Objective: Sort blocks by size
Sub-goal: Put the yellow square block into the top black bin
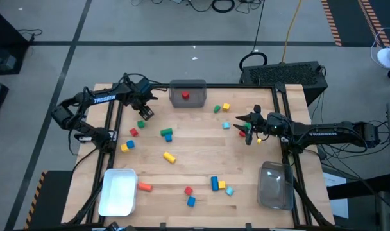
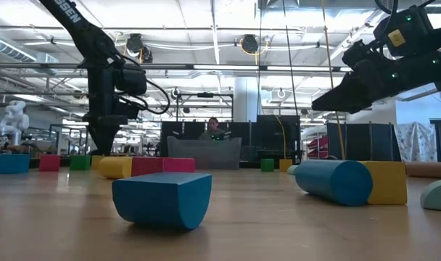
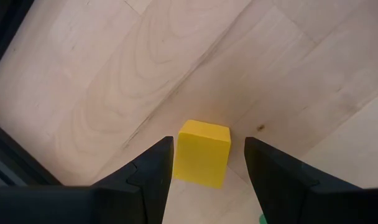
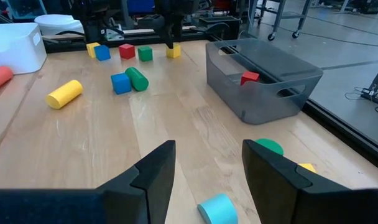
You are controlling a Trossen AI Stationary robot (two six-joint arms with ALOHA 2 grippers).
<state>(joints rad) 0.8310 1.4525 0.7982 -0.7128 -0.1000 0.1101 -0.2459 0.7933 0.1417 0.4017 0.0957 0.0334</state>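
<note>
A yellow cube (image 3: 203, 152) lies flat on the wooden table near the far left. My left gripper (image 3: 209, 146) points down over it, open, with one finger on each side of the cube. A gap shows at one finger, and I see no hold. In the right wrist view the same cube (image 4: 173, 51) sits under that gripper (image 4: 171, 41). My right gripper (image 1: 245, 128) hovers open at the table's right, pointing toward the left, with nothing between its fingers (image 4: 153, 168). A cyan block (image 4: 217, 209) and a green block (image 4: 267, 147) lie just ahead of it.
A grey bin (image 1: 196, 85) at the far edge holds a red block (image 1: 185, 96). A white bin (image 1: 118, 191) stands near left and a clear bin (image 1: 275, 186) near right. Other blocks lie scattered: a green one (image 1: 141, 124), a red one (image 1: 134, 132), a yellow cylinder (image 1: 169, 156), an orange one (image 1: 144, 187), a blue one (image 1: 215, 183).
</note>
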